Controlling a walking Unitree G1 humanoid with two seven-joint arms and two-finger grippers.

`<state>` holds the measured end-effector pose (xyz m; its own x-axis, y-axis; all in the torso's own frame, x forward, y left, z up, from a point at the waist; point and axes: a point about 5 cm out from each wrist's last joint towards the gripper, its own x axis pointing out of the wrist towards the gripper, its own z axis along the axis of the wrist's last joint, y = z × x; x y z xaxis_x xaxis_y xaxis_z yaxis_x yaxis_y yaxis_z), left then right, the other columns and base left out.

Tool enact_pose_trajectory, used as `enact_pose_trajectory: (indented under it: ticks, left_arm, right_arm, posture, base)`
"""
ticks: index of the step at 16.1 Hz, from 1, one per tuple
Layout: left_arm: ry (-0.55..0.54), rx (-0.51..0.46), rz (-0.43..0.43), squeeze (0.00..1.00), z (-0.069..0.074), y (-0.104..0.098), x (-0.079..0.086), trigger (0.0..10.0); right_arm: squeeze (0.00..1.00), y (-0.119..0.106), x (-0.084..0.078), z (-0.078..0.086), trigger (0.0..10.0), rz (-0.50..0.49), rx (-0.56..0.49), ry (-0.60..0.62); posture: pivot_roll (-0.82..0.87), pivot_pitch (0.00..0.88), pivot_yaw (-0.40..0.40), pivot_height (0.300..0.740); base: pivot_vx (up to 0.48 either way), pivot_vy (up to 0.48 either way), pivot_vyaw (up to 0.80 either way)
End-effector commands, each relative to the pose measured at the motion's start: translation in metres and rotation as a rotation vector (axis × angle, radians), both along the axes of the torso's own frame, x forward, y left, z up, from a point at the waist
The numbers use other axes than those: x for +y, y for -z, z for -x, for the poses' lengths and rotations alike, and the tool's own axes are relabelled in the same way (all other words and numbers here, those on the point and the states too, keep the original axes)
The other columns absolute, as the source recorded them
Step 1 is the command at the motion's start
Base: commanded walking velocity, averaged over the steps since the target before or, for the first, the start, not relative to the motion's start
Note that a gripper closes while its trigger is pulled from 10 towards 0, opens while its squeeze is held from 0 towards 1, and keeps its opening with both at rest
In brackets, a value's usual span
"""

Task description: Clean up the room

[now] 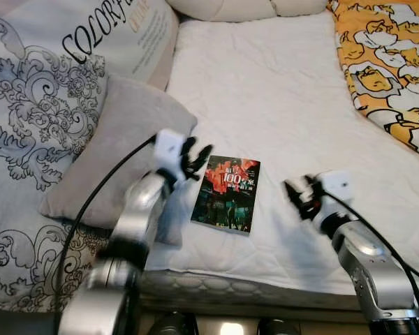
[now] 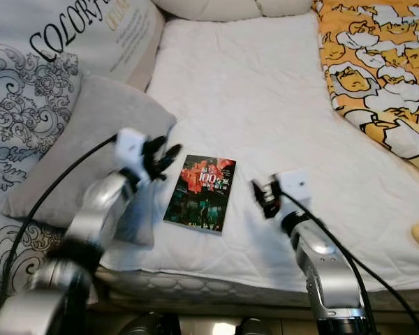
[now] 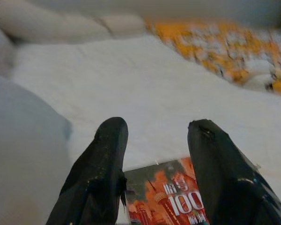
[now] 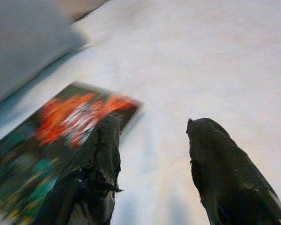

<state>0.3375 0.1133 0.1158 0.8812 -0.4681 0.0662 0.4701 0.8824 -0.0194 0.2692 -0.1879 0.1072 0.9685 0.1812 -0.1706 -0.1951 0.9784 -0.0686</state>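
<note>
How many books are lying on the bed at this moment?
1: a dark paperback book with a red-orange cover flat on the white mattress, near its front edge, between the two grippers. Others could be hidden under pillows.

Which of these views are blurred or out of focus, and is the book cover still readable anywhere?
Left eye view: the left arm smears low down, yet the book stays sharp, its "100" legible. Right eye view: much the same. Left wrist view: the orange blanket is soft; the left claw sits open above the book. Right wrist view: the book streaks with motion blur beside the open right claw.

Both silver arms reach forward, the left hand (image 1: 195, 158) and the right hand (image 1: 298, 193) each with fingers parted, empty.
</note>
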Motion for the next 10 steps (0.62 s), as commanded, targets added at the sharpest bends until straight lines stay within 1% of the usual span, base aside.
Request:
enact_pose_trajectory:
  ticks: [1, 2, 3, 4, 5, 7, 8, 9, 10]
  left_arm:
    - [-0.034, -0.047, 0.017, 0.0, 0.004, -0.01, 0.002, 10.0]
    - [-0.071, -0.07, 0.022, 0.0, 0.022, -0.009, 0.001, 10.0]
    - [-0.076, -0.08, 0.023, 0.0, 0.031, -0.01, -0.002, 10.0]
    - [-0.087, -0.08, 0.021, 0.0, 0.037, -0.009, -0.003, 10.0]
    - [-0.117, -0.064, 0.001, 0.0, 0.05, -0.005, -0.005, 10.0]
    - [-0.162, -0.03, -0.021, 0.0, 0.057, 0.002, -0.001, 10.0]
    - [-0.169, -0.022, -0.022, 0.0, 0.059, 0.003, -0.001, 10.0]
    - [-0.197, -0.017, -0.034, 0.0, 0.06, 0.004, 0.003, 10.0]
    - [-0.203, -0.019, -0.067, 0.0, 0.062, 0.003, 0.007, 10.0]
  right_arm:
    - [0.0, -0.008, 0.0, 0.001, 10.0, 0.019, -0.05, 0.036]
    - [0.0, -0.011, 0.002, 0.007, 10.0, 0.005, -0.077, 0.079]
    - [0.0, -0.01, 0.004, 0.01, 10.0, -0.028, -0.082, 0.1]
    - [0.0, -0.009, 0.006, 0.011, 10.0, -0.036, -0.081, 0.104]
    - [0.0, -0.005, 0.014, 0.015, 10.0, -0.045, -0.067, 0.078]
    - [0.0, 0.0, 0.016, 0.017, 10.0, -0.07, -0.043, 0.073]
    - [0.0, 0.001, 0.017, 0.018, 10.0, -0.071, -0.04, 0.068]
    - [0.0, 0.003, 0.019, 0.02, 10.0, -0.062, -0.025, 0.032]
    - [0.0, 0.005, 0.019, 0.021, 10.0, -0.059, -0.014, 0.006]
  posture:
    - [-0.16, 0.041, 0.078, 0.74]
    - [-0.15, 0.033, 0.073, 0.74]
    - [-0.15, 0.031, 0.073, 0.74]
    - [-0.15, 0.029, 0.073, 0.74]
    - [-0.14, 0.025, 0.065, 0.74]
    - [-0.13, 0.021, 0.052, 0.74]
    - [-0.13, 0.021, 0.052, 0.74]
    - [-0.12, 0.016, 0.036, 0.74]
    - [-0.11, 0.014, 0.03, 0.74]
  base:
    - [0.0, 0.0, 0.0]
    - [0.0, -0.48, 0.0]
    - [0.0, -0.48, 0.0]
    - [0.0, -0.48, 0.0]
    - [0.0, -0.48, 0.0]
    - [0.0, -0.48, 0.0]
    - [0.0, -0.48, 0.0]
    - [0.0, -0.48, 0.0]
    - [0.0, -0.48, 0.0]
